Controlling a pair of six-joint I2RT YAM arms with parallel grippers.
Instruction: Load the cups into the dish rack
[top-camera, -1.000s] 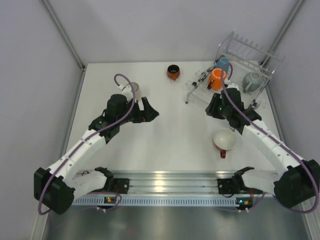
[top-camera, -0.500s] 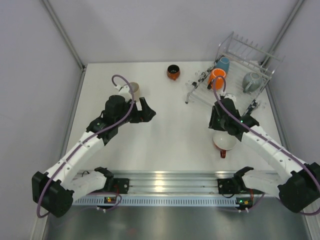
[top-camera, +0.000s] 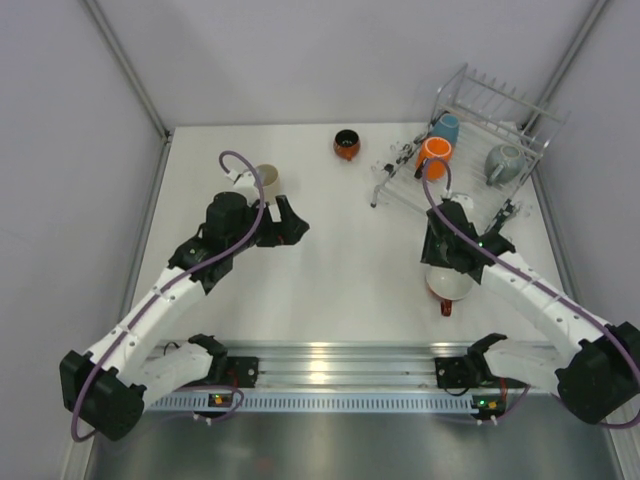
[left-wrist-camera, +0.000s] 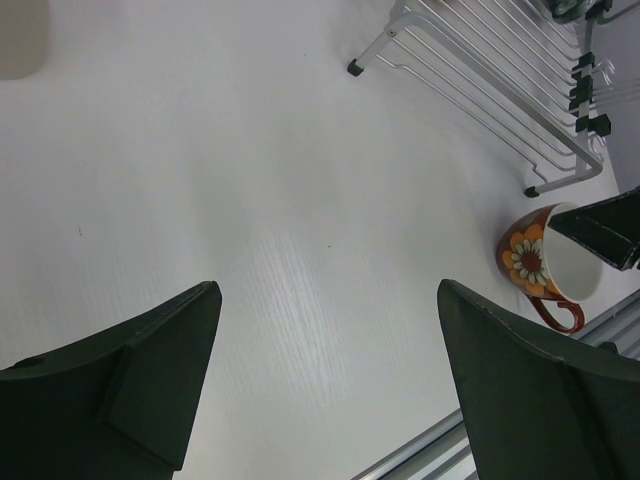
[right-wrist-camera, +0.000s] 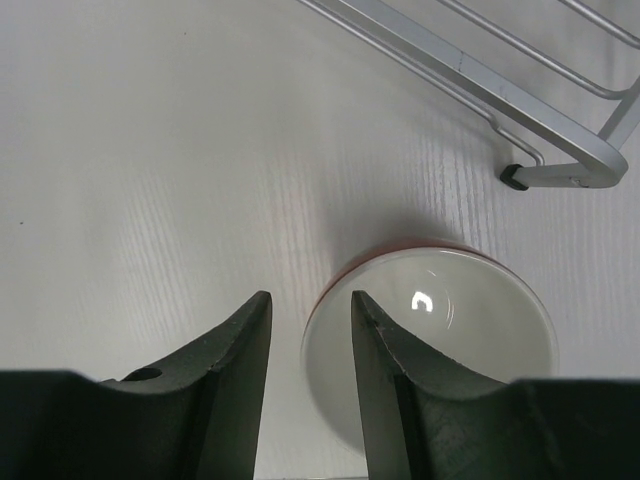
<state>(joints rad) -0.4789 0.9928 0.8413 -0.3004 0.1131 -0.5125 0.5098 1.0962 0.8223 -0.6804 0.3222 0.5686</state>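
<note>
White tabletop (top-camera: 340, 280), grey walls: my right gripper (right-wrist-camera: 310, 300), fingers narrowly parted, hangs over the rim of the red mug (right-wrist-camera: 440, 320) beside the dish rack (right-wrist-camera: 462, 66), likely to pinch its wall; my left gripper (left-wrist-camera: 328, 290) hovers wide open near the beige tumbler (top-camera: 267, 180).

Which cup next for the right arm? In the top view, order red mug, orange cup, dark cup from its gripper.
1. Red mug, directly at the right gripper.
2. Orange cup, in the dish rack beyond.
3. Dark cup, farther back left on the table.
</note>
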